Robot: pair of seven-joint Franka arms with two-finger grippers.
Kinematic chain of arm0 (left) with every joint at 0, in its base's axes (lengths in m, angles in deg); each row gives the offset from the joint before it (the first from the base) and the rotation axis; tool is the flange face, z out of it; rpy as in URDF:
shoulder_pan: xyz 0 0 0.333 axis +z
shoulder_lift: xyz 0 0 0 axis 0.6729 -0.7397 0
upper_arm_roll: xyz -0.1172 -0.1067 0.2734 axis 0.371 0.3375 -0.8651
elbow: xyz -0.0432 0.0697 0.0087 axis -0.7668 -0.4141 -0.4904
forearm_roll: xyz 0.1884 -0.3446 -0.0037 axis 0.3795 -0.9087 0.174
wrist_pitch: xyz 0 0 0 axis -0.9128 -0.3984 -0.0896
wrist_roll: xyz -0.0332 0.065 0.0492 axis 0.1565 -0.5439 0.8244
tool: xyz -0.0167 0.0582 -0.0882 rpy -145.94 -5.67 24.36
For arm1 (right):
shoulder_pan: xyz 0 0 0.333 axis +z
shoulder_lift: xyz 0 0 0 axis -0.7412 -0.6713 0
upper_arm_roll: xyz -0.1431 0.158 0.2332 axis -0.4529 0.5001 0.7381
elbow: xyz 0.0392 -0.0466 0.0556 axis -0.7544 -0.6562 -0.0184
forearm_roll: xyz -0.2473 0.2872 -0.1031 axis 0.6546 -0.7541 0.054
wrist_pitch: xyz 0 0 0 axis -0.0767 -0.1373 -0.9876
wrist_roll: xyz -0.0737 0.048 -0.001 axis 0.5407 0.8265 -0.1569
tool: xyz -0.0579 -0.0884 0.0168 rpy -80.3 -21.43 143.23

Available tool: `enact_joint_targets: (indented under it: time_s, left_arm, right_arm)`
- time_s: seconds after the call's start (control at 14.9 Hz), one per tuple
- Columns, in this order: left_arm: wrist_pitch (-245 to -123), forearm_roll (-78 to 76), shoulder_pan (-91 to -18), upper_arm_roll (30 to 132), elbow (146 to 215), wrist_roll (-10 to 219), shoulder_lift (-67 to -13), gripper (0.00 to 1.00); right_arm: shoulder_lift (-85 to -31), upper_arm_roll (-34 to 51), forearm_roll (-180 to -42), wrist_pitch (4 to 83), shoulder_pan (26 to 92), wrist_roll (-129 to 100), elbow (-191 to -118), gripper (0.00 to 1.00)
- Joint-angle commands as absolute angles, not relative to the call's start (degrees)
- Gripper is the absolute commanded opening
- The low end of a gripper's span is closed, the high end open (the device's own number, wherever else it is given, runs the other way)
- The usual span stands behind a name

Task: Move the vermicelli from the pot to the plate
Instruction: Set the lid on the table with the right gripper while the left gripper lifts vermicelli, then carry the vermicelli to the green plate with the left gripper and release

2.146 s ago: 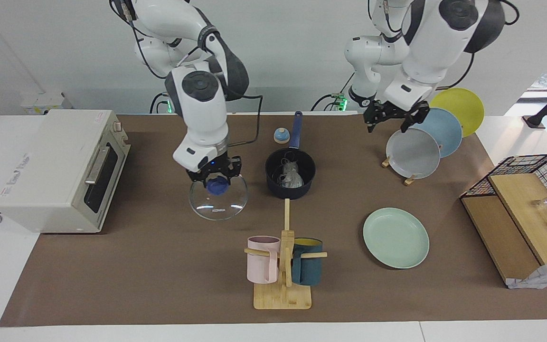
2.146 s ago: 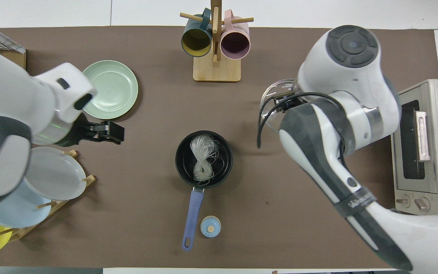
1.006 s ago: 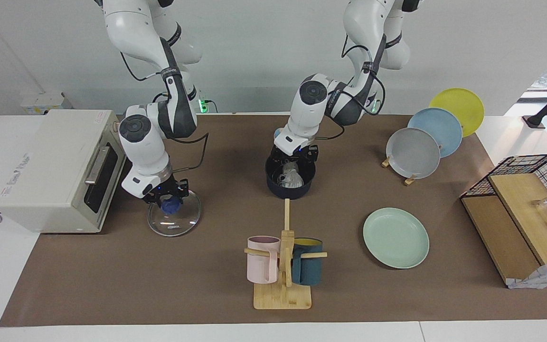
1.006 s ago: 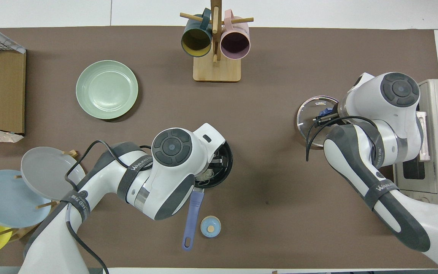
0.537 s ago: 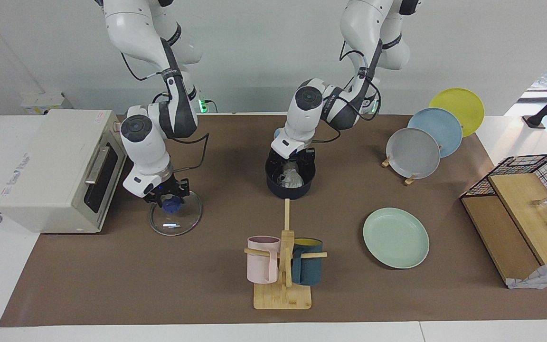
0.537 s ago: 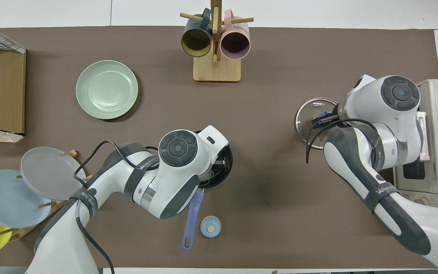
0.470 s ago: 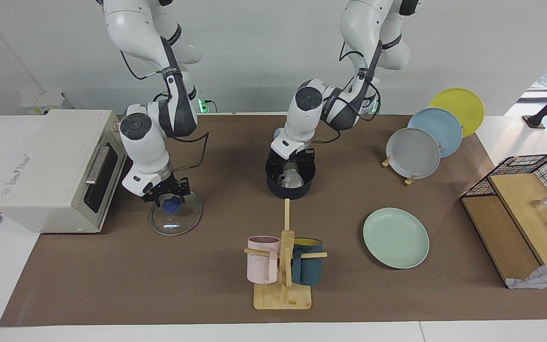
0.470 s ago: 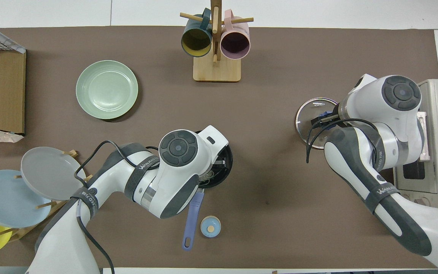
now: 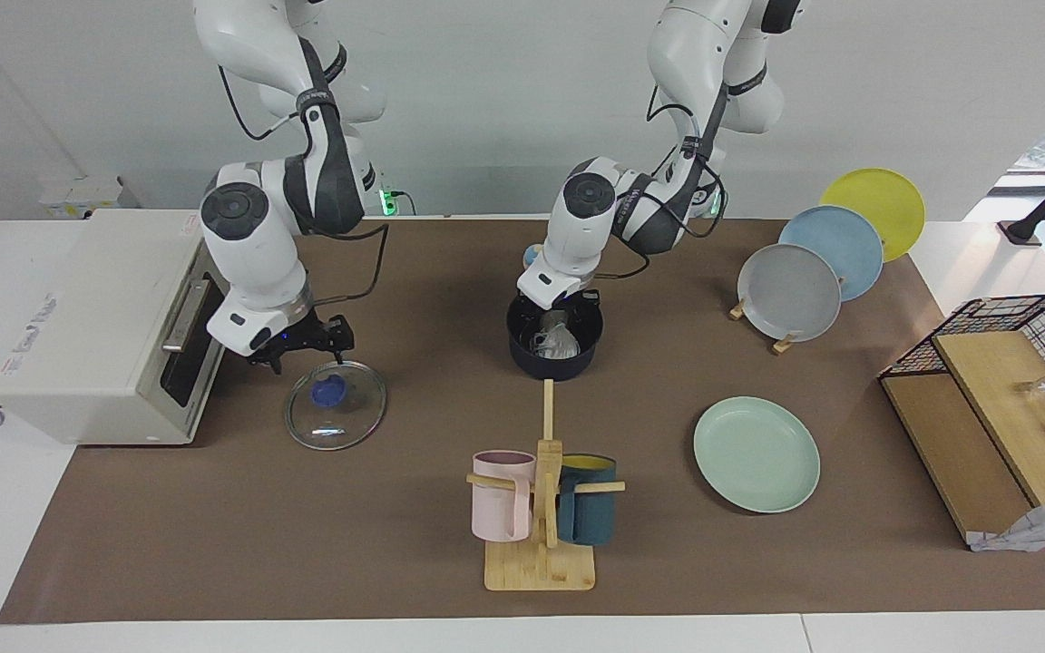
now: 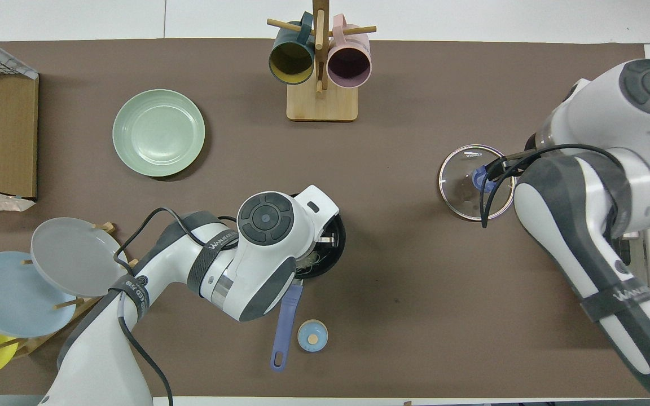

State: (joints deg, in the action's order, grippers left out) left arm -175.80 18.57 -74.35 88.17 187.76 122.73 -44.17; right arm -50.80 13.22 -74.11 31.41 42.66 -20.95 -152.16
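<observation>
- Oven (image 9: 105,317) stands at the right arm's end of the table; in the facing view you find it at 9 o'clock from everything else.
- Right gripper (image 9: 303,349) hangs just beside the oven's front, over the lid. Its fingers (image 9: 341,343) are spread and hold nothing, and they are clear of the knob.
- Lid (image 9: 336,419), of glass with a blue knob (image 9: 329,392), lies flat on the mat, at about 8 o'clock from the pot in the facing view.
- Pot (image 9: 550,365) sits mid-table. In the overhead view its handle (image 10: 283,327) points to about 7 o'clock, toward the robots.
- Vermicelli (image 9: 554,342) lies inside the pot as a pale tangle.
- Left gripper (image 9: 572,308) is down at the pot's mouth, right over the vermicelli. You cannot tell whether it is spread or pinching the noodles, since the wrist covers it from above.
- Mug rack (image 9: 541,553) stands at 6 o'clock from the pot in the facing view, farther from the robots.
- Plate (image 9: 756,453), pale green, lies flat and bare at 4 o'clock from the pot, well apart from it.
- Three more plates (image 9: 790,292) lean in a rack at about 3 o'clock, toward the left arm's end.
</observation>
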Motion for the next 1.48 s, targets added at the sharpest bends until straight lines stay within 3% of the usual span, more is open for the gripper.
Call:
enact_joint_targets:
  time_s: [0.0,0.27,0.54,0.8,1.07,1.41]
  left_arm:
    - [-177.1,18.1,-74.8,87.4,187.9,122.6,-44.2,0.0]
    - [-172.9,18.0,-73.8,87.2,185.8,122.6,-42.6,0.0]
    - [-159.3,17.8,-70.1,87.4,177.9,122.0,-39.4,0.0]
    - [-147.6,15.1,-66.8,87.0,168.6,121.8,-38.5,0.0]
    - [-137.8,12.7,-58.0,87.0,158.8,118.3,-38.8,0.0]
    - [-138.9,13.0,-46.4,86.9,155.5,107.4,-42.2,0.0]
  right_arm:
    - [-48.2,14.2,-74.7,20.4,41.5,-21.5,-144.8,1.0]
    - [-43.2,13.8,-77.1,11.6,41.5,-22.5,-140.7,1.0]
    - [-40.9,14.0,-77.1,5.2,41.6,-22.7,-139.9,1.0]
    - [-39.3,11.2,-77.2,5.1,44.4,-22.7,-141.9,1.0]
    - [-39.7,5.3,-79.5,6.4,46.3,-22.3,-141.7,1.0]
    - [-40.3,5.6,-78.8,6.7,45.0,-22.4,-140.9,1.0]
